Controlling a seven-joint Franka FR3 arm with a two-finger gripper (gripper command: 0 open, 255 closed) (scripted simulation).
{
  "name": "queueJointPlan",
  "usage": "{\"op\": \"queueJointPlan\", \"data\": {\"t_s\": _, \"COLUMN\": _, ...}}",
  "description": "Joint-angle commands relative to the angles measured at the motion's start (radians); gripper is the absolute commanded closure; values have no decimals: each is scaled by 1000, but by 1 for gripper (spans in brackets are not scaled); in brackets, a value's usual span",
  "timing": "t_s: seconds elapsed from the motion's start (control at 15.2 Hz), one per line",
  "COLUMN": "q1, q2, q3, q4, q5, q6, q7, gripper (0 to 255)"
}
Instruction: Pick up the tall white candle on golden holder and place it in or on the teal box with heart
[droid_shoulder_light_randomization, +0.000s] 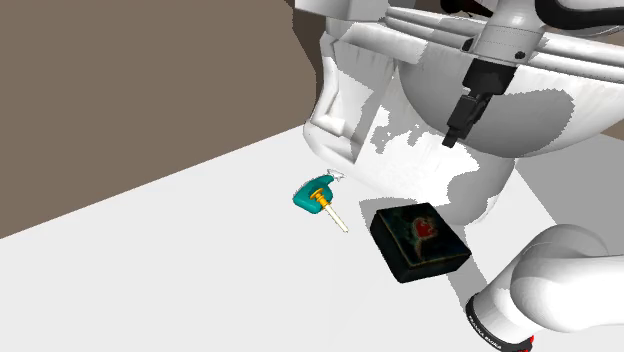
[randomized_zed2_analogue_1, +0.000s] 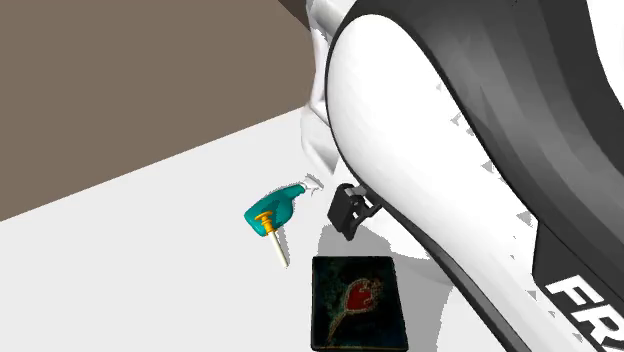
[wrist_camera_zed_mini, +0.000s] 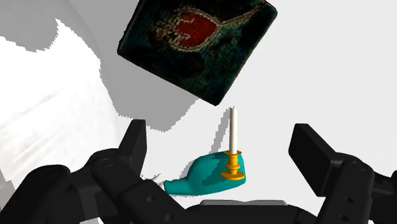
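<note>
The black fingers (wrist_camera_zed_mini: 135, 145) stand wide apart, gripping nothing, above the white worktop (wrist_camera_zed_mini: 331, 76). Seen along them, the slim white candle (wrist_camera_zed_mini: 234, 130) lies in line with the gap between them, its golden holder (wrist_camera_zed_mini: 233, 167) touching a teal object (wrist_camera_zed_mini: 202, 181). In the shoulder view the candle points from its holder toward 5 o'clock. The dark teal box (droid_shoulder_light_randomization: 418, 240) with the red heart sits near it, between 3 and 4 o'clock and apart from it.

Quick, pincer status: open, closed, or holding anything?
Pincer: open, holding nothing; the candle is not gripped.
</note>
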Motion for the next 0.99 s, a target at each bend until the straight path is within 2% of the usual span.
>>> {"op": "queueJointPlan", "data": {"t_s": 0.0, "q1": 0, "q2": 0, "q3": 0, "q4": 0, "q5": 0, "q6": 0, "q7": 0, "gripper": 0}}
{"op": "queueJointPlan", "data": {"t_s": 0.46, "q1": 25, "q2": 171, "q3": 56, "q4": -59, "q5": 42, "q6": 195, "q7": 50, "gripper": 0}}
{"op": "queueJointPlan", "data": {"t_s": 0.92, "q1": 50, "q2": 392, "q3": 107, "q4": -53, "q5": 73, "q6": 378, "q7": 94, "gripper": 0}}
